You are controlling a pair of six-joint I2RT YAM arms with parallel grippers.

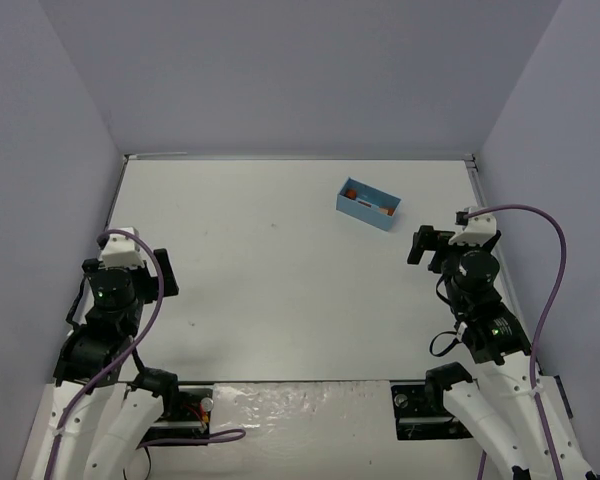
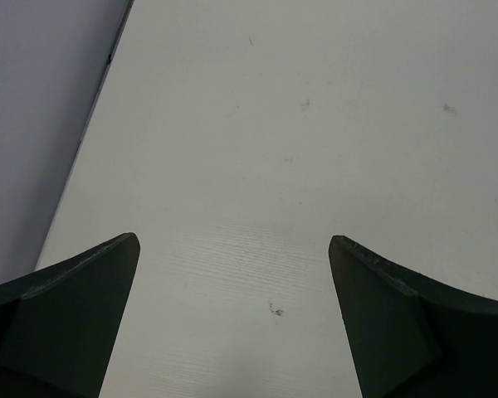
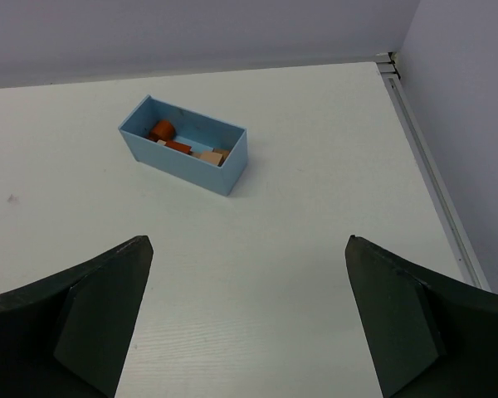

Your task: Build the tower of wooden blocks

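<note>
Jaws gape on left gripper [image 2: 232, 240] and right gripper [image 3: 249, 240] — blocks [image 3: 183, 146] in far-right box [image 3: 191, 172].

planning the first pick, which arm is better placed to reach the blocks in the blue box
Right. The right gripper is open and faces the blue box holding the wood blocks, on its side of the table. The left gripper, also open, is far from it.

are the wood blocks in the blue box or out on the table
In the box: the right wrist view shows the wood blocks lying inside the light blue box, below its rim.
</note>
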